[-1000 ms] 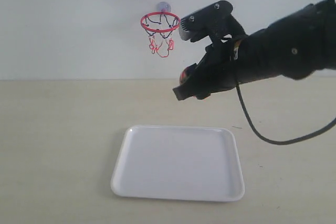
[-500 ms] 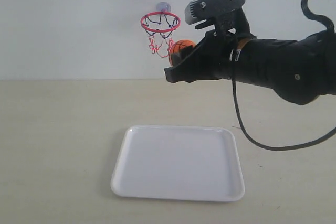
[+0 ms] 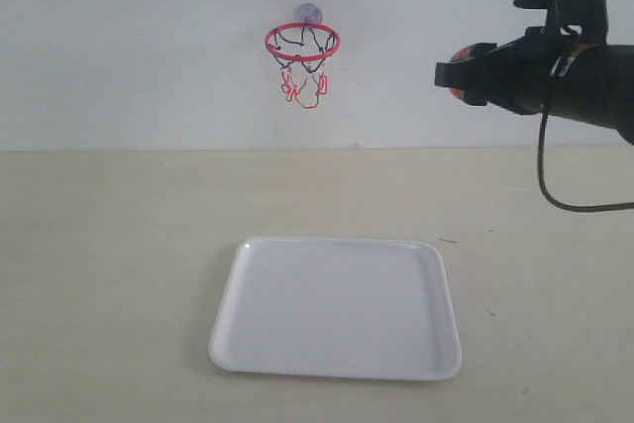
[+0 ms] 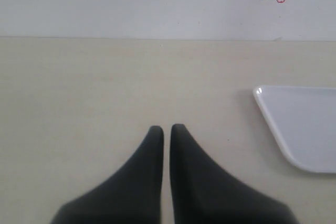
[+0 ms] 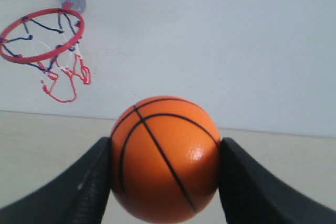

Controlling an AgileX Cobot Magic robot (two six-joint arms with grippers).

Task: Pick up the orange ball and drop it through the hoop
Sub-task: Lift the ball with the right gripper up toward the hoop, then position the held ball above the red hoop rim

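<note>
The left gripper (image 4: 164,129) hangs low over the table (image 4: 79,87), left of the white tray (image 4: 304,124) — its fingers pressed together on nothing. The hoop (image 3: 302,42) sits on the far wall. Well right of it, at about its height, the right gripper (image 3: 454,76) clamps the orange ball (image 5: 165,158) between both fingers, in the air.

Orange ball (image 5: 165,158): small basketball with thin black seams, clamped on both sides between the black fingers of the right gripper (image 5: 165,149). It is held in the air, high above the white tray (image 3: 223,342) and just past the tray's right edge.

Hoop (image 3: 302,42): red ring held level, black-and-red string net hanging slack, bluish suction cup. It is fixed high above and behind the tray, left of the tray's middle.
</note>
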